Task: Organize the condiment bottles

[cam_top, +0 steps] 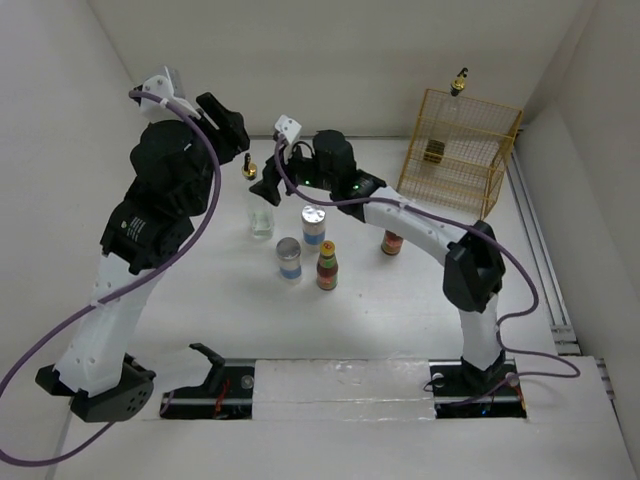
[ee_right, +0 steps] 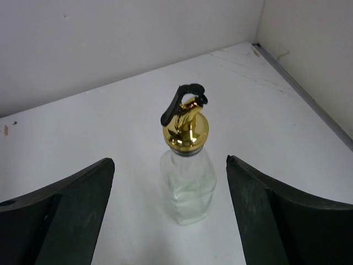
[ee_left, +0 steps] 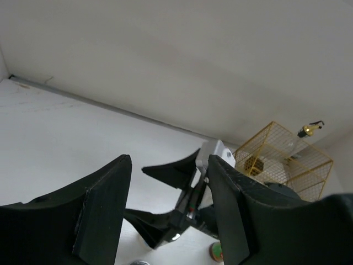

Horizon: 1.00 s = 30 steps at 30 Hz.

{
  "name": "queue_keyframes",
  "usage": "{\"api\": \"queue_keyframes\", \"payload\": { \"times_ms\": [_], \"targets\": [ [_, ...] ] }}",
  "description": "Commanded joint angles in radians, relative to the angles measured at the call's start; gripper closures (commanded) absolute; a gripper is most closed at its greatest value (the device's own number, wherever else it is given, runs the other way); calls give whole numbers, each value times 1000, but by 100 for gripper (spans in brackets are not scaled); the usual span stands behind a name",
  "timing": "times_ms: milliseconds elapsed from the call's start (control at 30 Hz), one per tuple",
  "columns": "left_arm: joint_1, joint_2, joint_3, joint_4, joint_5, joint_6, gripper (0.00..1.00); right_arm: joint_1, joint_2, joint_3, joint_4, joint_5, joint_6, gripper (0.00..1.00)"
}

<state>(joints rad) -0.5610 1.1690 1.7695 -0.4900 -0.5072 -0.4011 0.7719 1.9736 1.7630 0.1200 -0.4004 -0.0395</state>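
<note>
Lined up on glass bottle (cam_top: 261, 215), ungripped
From above, right gripper (cam_top: 268, 188) just to the right of it, jars (cam_top: 314, 226) and sauce bottles (cam_top: 327, 266) grouped near; left wrist, left gripper (ee_left: 170, 160) apart, empty, raised and moving; right wrist, jaws wide, flanking bottle, likely for a grasp.

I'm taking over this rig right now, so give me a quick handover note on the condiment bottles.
Left pincer: open, empty, raised.
Right pincer: open, facing a clear glass bottle with gold spout, not gripping it.
Two silver-lidded blue-labelled jars and two dark sauce bottles stand on the white table.
Second gold-spouted bottle is at the yellow wire rack; whether it is inside or behind is unclear.
To do: five bottles on the table are not yet organized.
</note>
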Motion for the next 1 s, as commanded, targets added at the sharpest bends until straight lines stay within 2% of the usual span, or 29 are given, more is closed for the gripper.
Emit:
{"api": "queue_keyframes", "payload": {
  "times_ms": [0,333,567,767,833,900,933,967],
  "targets": [
    [0,-35,-31,-13,15,-1,46,9,69,143,-9,-28,-34,12],
    [0,-58,-74,-13,84,-1,45,38,263,361,-37,23,-34,9],
    [0,-77,-73,-22,95,33,45,47,363,469,-37,52,-7,21],
    [0,-86,-82,-32,75,33,45,66,363,425,-5,74,3,52],
    [0,-86,-82,-32,75,33,45,66,353,414,4,84,15,72],
    [0,-86,-82,-22,75,33,45,66,329,405,24,94,24,83],
    [0,-86,-82,-13,75,33,45,66,315,424,33,94,35,93],
    [0,-86,-73,-13,75,42,45,66,315,446,33,106,35,95]
  ]
}}
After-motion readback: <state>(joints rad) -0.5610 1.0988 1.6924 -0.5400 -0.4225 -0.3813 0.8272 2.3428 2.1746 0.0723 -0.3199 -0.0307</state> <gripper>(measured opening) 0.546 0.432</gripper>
